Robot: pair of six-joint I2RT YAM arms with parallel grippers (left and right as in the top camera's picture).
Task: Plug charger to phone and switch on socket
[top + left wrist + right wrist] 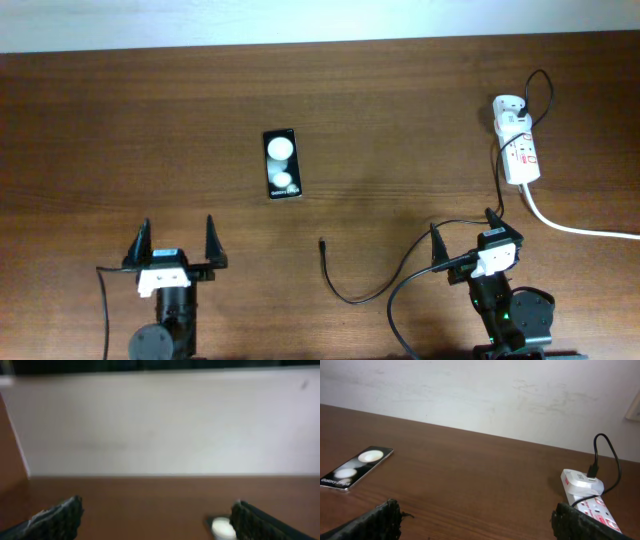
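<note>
Lying on the table (120,130), the phone (281,164) is well apart from the socket (518,145) at far right, with the loose tip of the charger (323,246) between them. The left gripper (178,226) and right gripper (461,224) hover empty, fingers spread wide.

Robot-manipulation bench in a plain indoor room, most likely a laboratory or test space rather than a home. A dark wood-grain table (120,120) stands against a bare off-white painted wall (470,395), lightly scuffed. Two small white-and-black robot arms, the left arm (170,300) and the right arm (500,305), are mounted at its near edge. The objects on the tabletop read as staged props laid well apart: a phone (281,164), a socket (518,150) with a thick white cord (570,228), and a charger (370,285). What kind of building this is cannot be told.
</note>
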